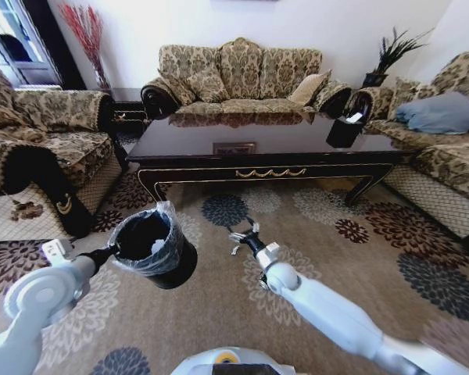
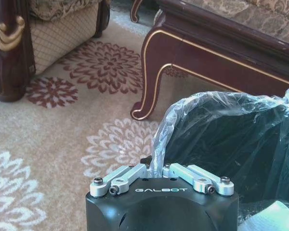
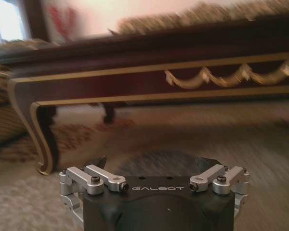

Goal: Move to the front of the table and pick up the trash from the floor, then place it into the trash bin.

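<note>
Trash bin held off the carpet, before the long front edge of the table.

Trash bin (image 1: 155,246): round, black, bag-lined, upright; a small white scrap (image 1: 157,248) lies inside. Left gripper (image 1: 109,253) is clamped on its rim at the side nearest the robot's left arm. Right gripper (image 1: 243,234) hangs just beside the bin, apart from it, fingers spread and empty. Table (image 1: 266,173) stands beyond both, gold scroll trim facing them, on the floral carpet (image 1: 352,250).

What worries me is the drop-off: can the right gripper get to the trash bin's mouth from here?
Probably yes: the right gripper hangs open beside the trash bin, held at its rim by the left gripper, mouth uncovered, nothing between them.
</note>
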Robot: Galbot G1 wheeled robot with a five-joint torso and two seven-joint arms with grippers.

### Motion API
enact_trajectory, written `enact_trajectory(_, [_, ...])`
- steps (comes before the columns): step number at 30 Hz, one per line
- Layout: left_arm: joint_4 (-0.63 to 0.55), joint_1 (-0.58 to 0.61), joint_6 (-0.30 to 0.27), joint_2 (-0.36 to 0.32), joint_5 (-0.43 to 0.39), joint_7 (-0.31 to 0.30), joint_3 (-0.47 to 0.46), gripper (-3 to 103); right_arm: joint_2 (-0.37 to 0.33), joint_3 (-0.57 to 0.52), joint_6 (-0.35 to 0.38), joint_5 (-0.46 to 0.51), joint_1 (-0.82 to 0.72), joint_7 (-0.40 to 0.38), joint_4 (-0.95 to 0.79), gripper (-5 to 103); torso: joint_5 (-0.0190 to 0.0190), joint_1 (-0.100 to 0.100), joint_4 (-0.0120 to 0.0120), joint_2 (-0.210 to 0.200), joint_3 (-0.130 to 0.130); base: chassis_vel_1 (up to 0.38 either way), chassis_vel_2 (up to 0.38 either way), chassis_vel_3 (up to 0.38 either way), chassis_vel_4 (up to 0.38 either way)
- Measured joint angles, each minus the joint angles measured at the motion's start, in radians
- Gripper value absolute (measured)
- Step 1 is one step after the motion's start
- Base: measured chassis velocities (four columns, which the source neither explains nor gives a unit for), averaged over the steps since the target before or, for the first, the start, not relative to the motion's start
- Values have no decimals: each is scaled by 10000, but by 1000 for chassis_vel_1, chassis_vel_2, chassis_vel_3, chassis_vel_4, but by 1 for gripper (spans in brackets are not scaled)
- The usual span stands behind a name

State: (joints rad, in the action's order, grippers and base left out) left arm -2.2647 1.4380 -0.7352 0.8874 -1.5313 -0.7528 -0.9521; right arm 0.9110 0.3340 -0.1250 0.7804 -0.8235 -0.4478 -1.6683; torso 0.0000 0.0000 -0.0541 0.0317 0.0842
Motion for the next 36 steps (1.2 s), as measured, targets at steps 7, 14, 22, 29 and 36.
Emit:
enact_trajectory(7, [25, 201, 0, 81, 93, 51, -438, 4, 334, 83, 794, 1660, -515, -1701, 190, 100, -1, 0, 11, 0, 1, 0, 0, 0, 0])
enact_trajectory(14, [31, 360, -1, 237, 714, 453, -395, 4, 674, -467, 950, 1969, -1367, -2002, 486, 100, -3, 0, 2, 0, 1, 0, 0, 0, 0])
enact_trajectory(22, [104, 500, -2, 465, 1048, 770, -226, 4, 1397, -1123, 1209, 1866, -1811, -2502, 1118, 100, -1, 0, 7, 0, 1, 0, 0, 0, 0])
enact_trajectory(29, [351, 541, -3, 498, 1367, 1010, -92, 4, 1749, -2125, 1737, 1370, -2131, -3082, 1504, 100, -2, 0, 7, 0, 2, 0, 0, 0, 0])
enact_trajectory(36, [406, 718, -3, 395, 1386, 1075, -335, 4, 2380, -3554, 1878, 1278, -2704, -3155, 1773, 100, 0, 0, 6, 0, 1, 0, 0, 0, 0])
